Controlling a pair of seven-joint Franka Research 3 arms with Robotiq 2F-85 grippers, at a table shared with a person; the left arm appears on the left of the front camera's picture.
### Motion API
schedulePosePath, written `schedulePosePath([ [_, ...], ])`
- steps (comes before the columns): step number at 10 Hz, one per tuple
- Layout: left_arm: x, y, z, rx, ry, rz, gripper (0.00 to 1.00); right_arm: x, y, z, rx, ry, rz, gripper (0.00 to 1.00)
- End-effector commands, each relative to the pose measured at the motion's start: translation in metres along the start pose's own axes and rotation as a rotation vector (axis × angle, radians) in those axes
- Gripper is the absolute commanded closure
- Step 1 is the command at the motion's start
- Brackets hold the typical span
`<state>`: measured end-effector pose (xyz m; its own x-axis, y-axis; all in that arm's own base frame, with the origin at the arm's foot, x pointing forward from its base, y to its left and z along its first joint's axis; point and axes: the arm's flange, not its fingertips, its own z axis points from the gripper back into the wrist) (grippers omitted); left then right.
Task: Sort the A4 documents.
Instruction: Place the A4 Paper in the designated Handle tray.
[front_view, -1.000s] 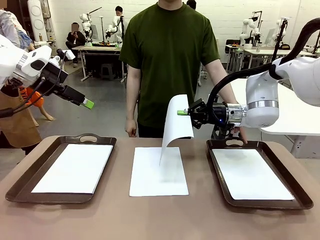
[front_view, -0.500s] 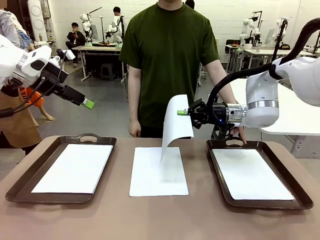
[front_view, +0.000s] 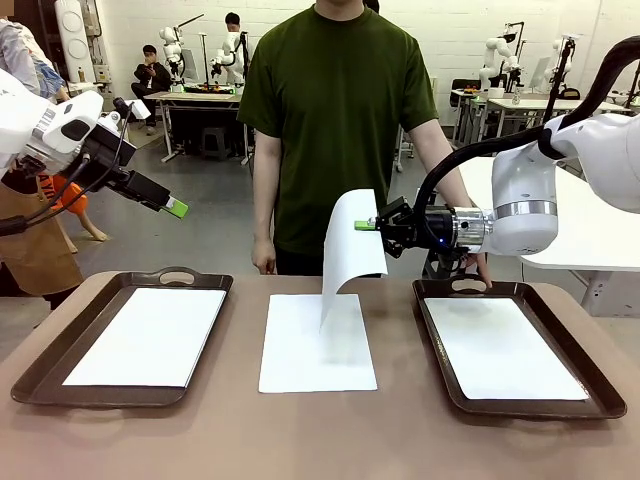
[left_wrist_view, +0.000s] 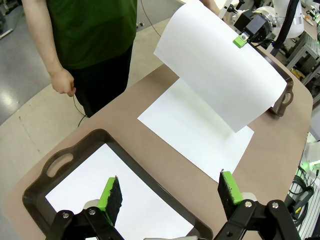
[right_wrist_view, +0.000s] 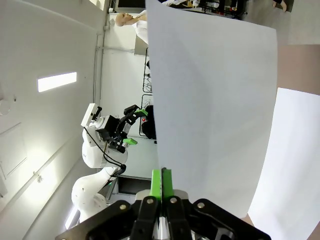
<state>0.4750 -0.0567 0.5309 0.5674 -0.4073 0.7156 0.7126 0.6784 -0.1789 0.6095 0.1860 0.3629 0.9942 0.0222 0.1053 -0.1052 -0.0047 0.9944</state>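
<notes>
My right gripper is shut on the edge of one A4 document, a white sheet that hangs curled above the table's middle. In the left wrist view the same held sheet shows with the right gripper pinching its edge. More A4 documents lie flat on the table below it. My left gripper is open and empty, held high above the left tray, which holds a sheet.
A dark brown tray on the right also holds a white sheet. A person in a green shirt stands at the far edge, one hand near the right tray's handle.
</notes>
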Motion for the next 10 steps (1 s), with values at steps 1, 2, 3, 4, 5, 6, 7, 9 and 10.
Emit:
schedulePosePath([
  [1,0.0,0.0,0.001,-0.004,-0.008,-0.004,0.0,0.0,-0.001,0.0,-0.003,-0.002,-0.002,1.0],
  [2,0.0,0.0,0.001,-0.004,-0.008,-0.004,0.0,0.0,0.0,0.0,0.0,0.0,0.0,0.99],
  [3,0.0,0.0,0.001,-0.004,-0.008,-0.004,0.0,-0.014,0.019,0.025,-0.021,0.094,0.088,0.99],
  [4,0.0,0.0,0.001,-0.004,-0.008,-0.004,0.0,-0.021,0.035,0.057,-0.034,0.142,0.135,0.99],
  [5,0.0,0.0,0.001,-0.004,-0.008,-0.004,0.0,-0.023,0.047,0.093,-0.075,0.173,0.172,0.99],
  [6,0.0,0.0,0.001,-0.004,-0.008,-0.004,0.0,-0.026,0.052,0.131,-0.12,0.179,0.164,0.99],
  [7,0.0,0.0,0.001,-0.004,-0.008,-0.004,0.0,-0.029,0.049,0.158,-0.166,0.191,0.148,0.99],
  [9,0.0,0.0,0.001,-0.004,-0.008,-0.004,0.0,-0.032,0.026,0.183,-0.171,0.184,0.122,0.99],
  [10,0.0,0.0,0.001,-0.004,-0.008,-0.004,0.0,-0.032,0.006,0.184,-0.222,0.175,0.093,0.99],
])
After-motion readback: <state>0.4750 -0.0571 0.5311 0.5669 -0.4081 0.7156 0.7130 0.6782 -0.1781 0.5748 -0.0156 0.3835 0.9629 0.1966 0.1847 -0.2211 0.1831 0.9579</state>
